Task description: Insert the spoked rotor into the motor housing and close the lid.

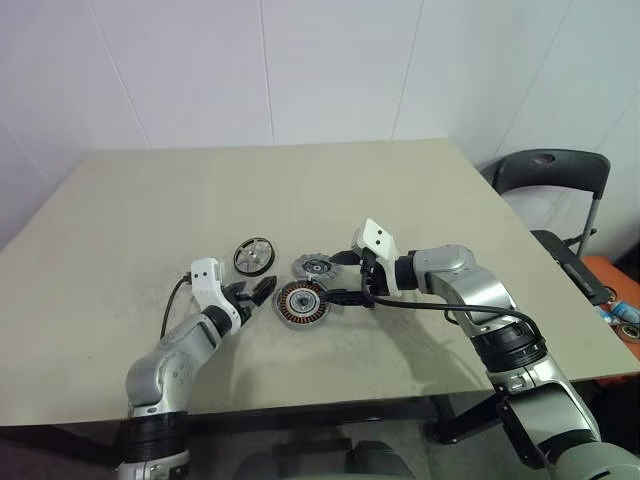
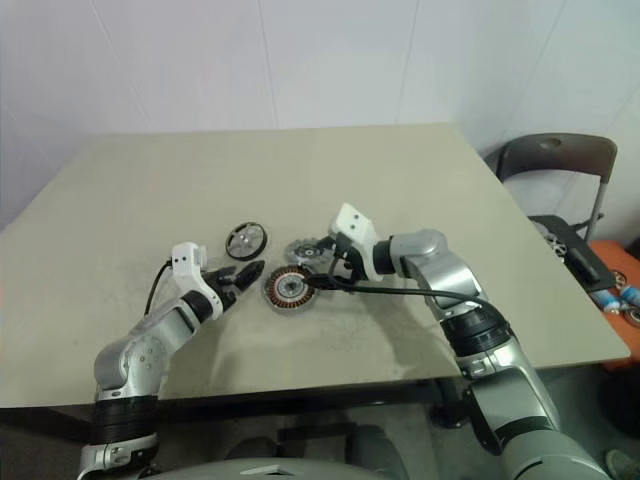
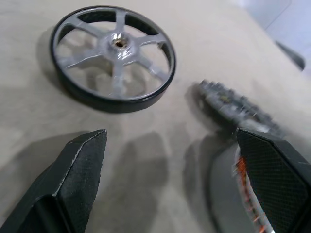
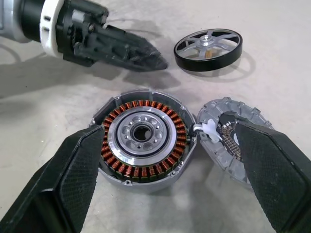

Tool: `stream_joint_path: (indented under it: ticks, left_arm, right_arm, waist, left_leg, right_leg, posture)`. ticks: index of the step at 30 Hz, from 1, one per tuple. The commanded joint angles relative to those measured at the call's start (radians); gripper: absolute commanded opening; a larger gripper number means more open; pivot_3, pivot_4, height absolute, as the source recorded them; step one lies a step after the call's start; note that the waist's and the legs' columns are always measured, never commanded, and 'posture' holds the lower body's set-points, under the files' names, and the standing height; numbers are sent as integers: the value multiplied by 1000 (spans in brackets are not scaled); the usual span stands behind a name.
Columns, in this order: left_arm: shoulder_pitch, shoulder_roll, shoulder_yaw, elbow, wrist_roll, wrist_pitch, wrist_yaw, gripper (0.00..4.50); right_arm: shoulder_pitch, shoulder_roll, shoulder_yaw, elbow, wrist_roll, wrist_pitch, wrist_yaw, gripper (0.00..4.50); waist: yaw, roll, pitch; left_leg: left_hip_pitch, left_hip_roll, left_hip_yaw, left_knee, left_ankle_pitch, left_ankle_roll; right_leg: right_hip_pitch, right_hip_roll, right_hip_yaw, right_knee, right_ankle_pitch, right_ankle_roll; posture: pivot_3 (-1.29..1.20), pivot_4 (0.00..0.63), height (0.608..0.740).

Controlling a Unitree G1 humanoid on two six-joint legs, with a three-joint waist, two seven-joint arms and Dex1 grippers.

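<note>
The spoked rotor [image 1: 254, 256] lies flat on the table, black-rimmed with pale spokes. Just right of it sits the notched grey lid [image 1: 316, 266], and in front of both stands the motor housing [image 1: 301, 303] with its copper windings facing up [image 4: 143, 141]. My left gripper [image 1: 255, 292] is open and low over the table, just left of the housing, with the rotor [image 3: 114, 51] ahead of its fingers. My right gripper [image 1: 342, 277] is open at the housing's right side. It holds nothing, with one finger [image 4: 272, 165] over the lid [image 4: 228, 141].
The beige table [image 1: 150, 200] stretches wide to the left and back. Its front edge runs close below my arms. A dark folding chair [image 1: 550, 170] stands off the table's right side, and a black cable trails from my right wrist.
</note>
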Motion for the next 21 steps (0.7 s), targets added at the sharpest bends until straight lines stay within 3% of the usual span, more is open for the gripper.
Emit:
stream_joint_path:
  ticks: [1, 12, 21]
  left_arm:
    - [-60, -36, 39, 16, -66, 37, 40, 4500]
    - [-112, -111, 117, 82, -140, 75, 138, 4500]
    - [-137, -162, 188, 117, -184, -24, 179, 4500]
  right_arm:
    - [-21, 5, -3, -31, 3, -20, -6, 4461]
    - [-26, 9, -5, -36, 3, -26, -18, 4461]
    - [-28, 15, -6, -42, 6, -27, -27, 4461]
  waist:
    - [8, 0, 0]
    - [17, 0, 0]
    - [18, 0, 0]
  left_leg:
    - [0, 0, 0, 0, 0, 0]
    - [0, -2, 0, 0, 0, 0]
    - [0, -4, -1, 0, 1, -1]
  right_leg:
    - [0, 0, 0, 0, 0, 0]
    - [0, 0, 0, 0, 0, 0]
    - [0, 1, 0, 0, 0, 0]
  posture:
    - [0, 0, 740]
    - [0, 0, 740]
    - [0, 0, 740]
